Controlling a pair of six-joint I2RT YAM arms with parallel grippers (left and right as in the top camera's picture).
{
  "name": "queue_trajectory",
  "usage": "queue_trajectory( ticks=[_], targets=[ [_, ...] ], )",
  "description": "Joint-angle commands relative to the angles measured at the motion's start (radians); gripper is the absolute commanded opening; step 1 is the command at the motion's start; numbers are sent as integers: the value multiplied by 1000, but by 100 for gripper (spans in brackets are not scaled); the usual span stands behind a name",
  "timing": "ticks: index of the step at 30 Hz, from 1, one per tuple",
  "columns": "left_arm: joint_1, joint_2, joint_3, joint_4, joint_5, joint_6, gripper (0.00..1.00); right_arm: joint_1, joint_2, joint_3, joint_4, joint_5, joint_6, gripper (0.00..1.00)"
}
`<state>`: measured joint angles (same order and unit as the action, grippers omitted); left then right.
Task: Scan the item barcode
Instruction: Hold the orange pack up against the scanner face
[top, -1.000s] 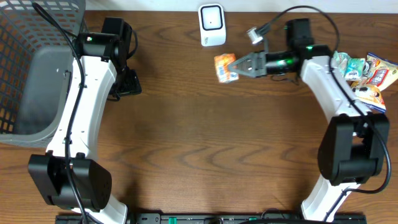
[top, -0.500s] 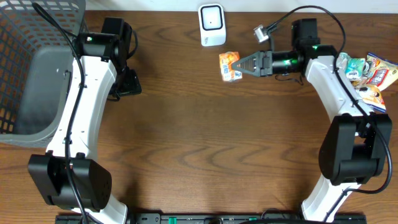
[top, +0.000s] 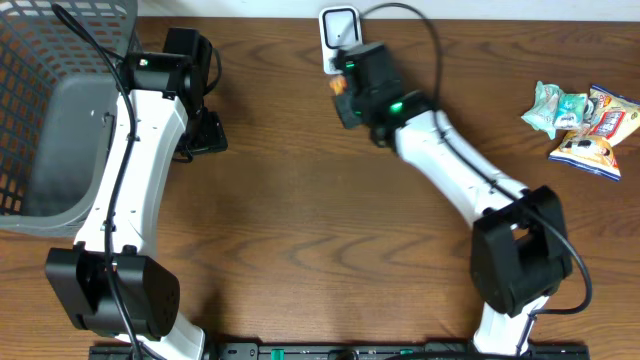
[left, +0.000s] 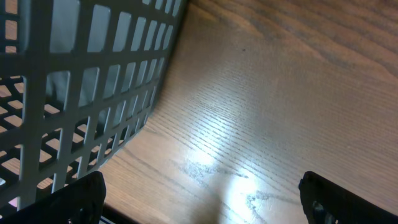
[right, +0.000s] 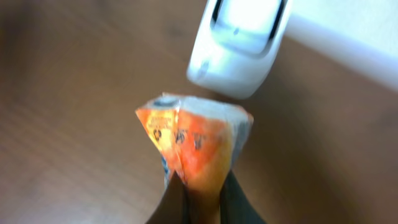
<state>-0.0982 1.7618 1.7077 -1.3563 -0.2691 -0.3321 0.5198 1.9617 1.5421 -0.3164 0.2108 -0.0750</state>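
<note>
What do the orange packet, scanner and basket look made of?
The orange packet looks like thin, slightly glossy plastic film: it creases and folds to a seam. The scanner seems hard glossy white plastic, smooth rounded shell. The basket is probably rigid matte grey plastic: flat moulded lattice bars.

— What do the arms look like?
— They match. The left arm (top: 140, 150) and the right arm (top: 450, 165) both have smooth white shells for links, with bulky, rounded black housings at the joints. The biggest housing (top: 515, 265) sits near the base.
— Any lights?
— A small green lamp (top: 397, 103) glows on the right arm's black wrist block, and the left arm shows none.
— Cables?
— A thin black cable (top: 120, 175) runs along the left arm's white shell. A second black lead (top: 432, 35) arcs above the right arm.
— And the ends?
— The left gripper (left: 208, 199) has matte black tips, blunt and rounded. The right gripper (right: 202, 208) has narrow dark fingers, but they are blurred.
</note>
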Motion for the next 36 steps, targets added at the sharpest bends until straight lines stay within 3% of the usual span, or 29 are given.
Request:
queue_trajectory(
  ticks=[1, 5, 11, 22, 36],
  targets=[
    [3, -1, -4, -4, -20, 13, 98, 30, 29, 1, 140, 388, -256, 1],
    [3, -2, -4, -4, -20, 13, 98, 21, 103, 25, 284, 412, -444, 1],
    [3, -1, -4, -4, -20, 13, 98, -35, 222, 125, 447, 398, -570, 1],
    [3, -1, -4, -4, -20, 13, 98, -82, 447, 547, 305, 54, -624, 1],
    [3, -1, -4, -4, -20, 13, 98, -80, 517, 583, 331, 62, -750, 1]
  ],
)
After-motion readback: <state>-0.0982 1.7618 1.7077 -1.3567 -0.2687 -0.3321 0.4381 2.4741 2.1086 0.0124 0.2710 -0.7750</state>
